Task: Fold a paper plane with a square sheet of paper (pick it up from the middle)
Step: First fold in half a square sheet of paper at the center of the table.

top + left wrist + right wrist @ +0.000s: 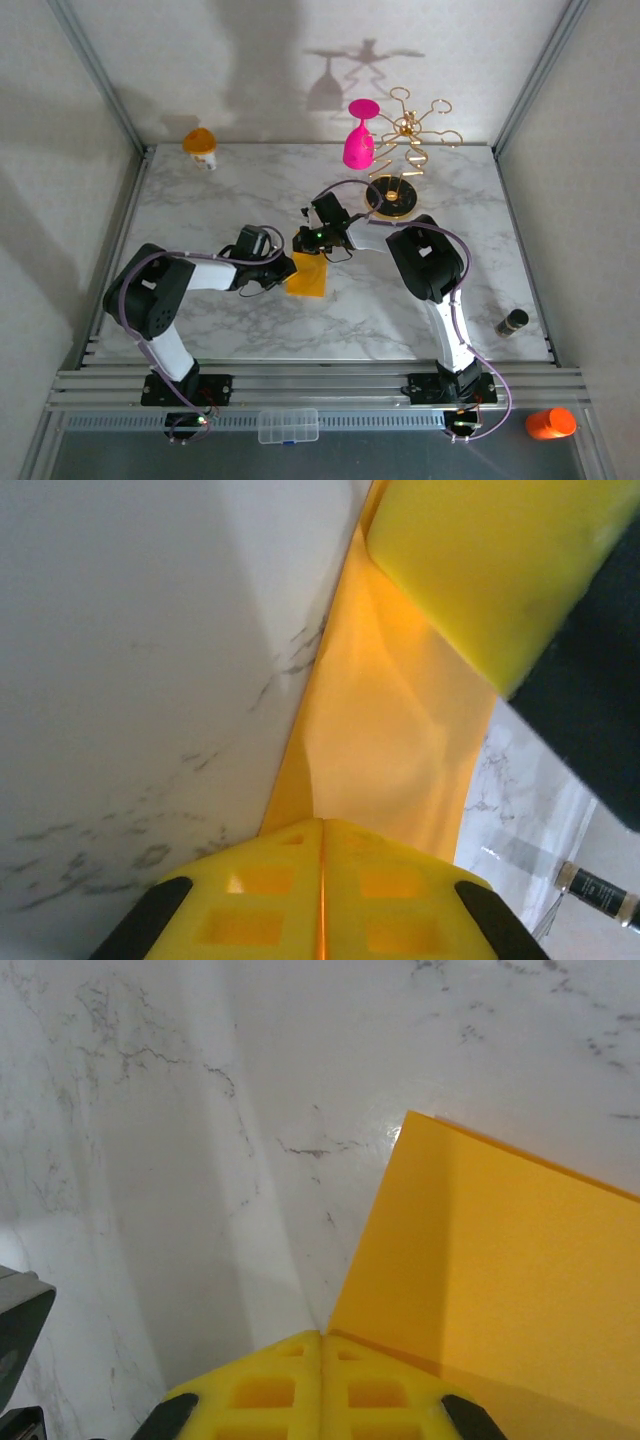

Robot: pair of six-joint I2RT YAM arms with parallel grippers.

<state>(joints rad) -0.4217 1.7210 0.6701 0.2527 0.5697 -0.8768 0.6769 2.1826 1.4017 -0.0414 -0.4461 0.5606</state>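
- The marble counter (200,205) runs across a white-walled enclosure, with aluminium rails along its near edge.
- The left arm (200,275) and right arm (425,255) each bend at the elbow and reach inward, so their wrists meet near the counter's middle.
- A gold rack (405,135) and a pink goblet (359,135) stand at the back, right of centre.
- The square sheet of paper (308,278) lies mid-counter between the wrists, bowed rather than flat.
- The left fingers (300,905) are pressed together, with the sheet's edge in their seam.
- The right fingers (300,1390) are closed on the sheet's far edge.
- An orange-topped cup (201,146) sits back left; a dark bottle (512,323) sits right.
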